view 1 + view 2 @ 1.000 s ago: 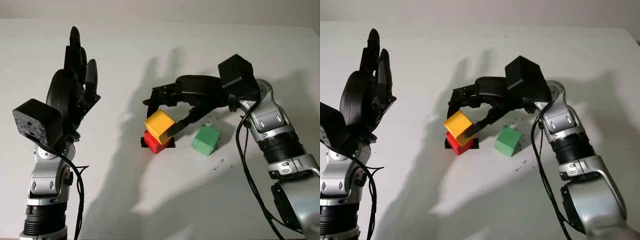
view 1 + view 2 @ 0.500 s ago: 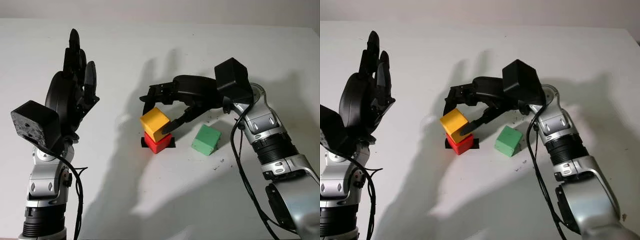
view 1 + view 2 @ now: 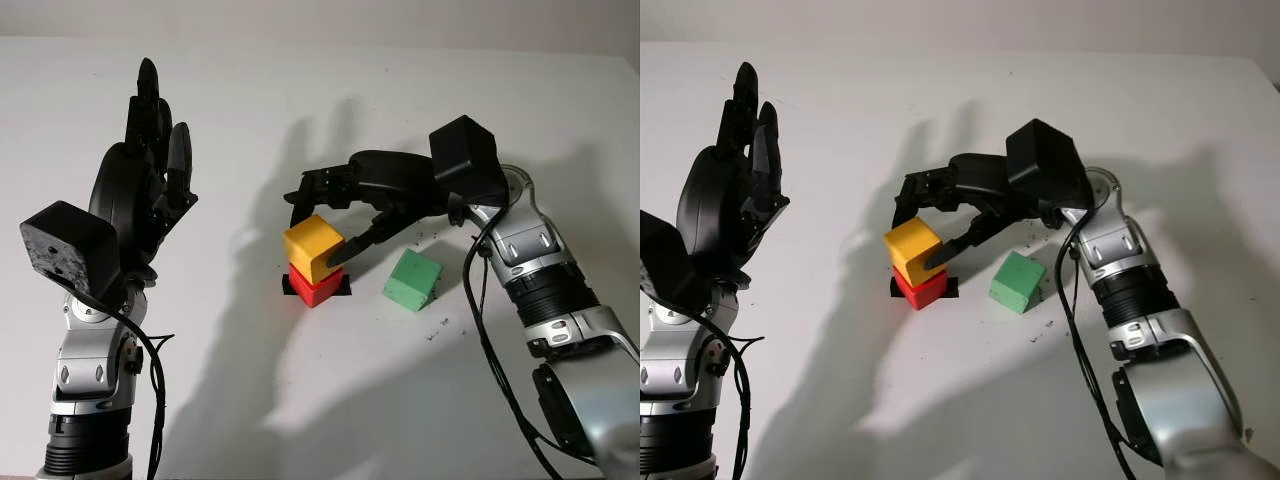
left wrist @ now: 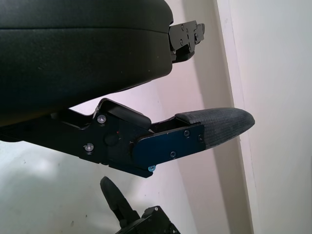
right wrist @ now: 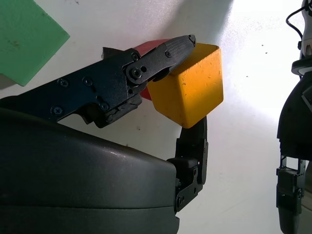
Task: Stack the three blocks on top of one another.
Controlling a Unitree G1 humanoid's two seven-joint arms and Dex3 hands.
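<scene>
The right hand (image 3: 325,225) has its fingers clamped on the yellow foam cube (image 3: 313,247), sitting skewed on the red cube (image 3: 316,287), so releasing could tip it; the green cube (image 3: 412,279) waits beside, left hand (image 3: 140,190) raised open.

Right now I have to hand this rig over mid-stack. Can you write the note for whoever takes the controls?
Right robot hand: shut on the yellow block, fingers on its sides, not released.
Left robot hand: open, raised above the table's left side, idle.
Yellow block sits tilted on the red block, which is on a black mark at the table's centre.
Green block lies on the table just right of the stack, untouched.
Done: yellow brought onto red.
Left: square up and release yellow, then pick the green block and place it on top.
</scene>
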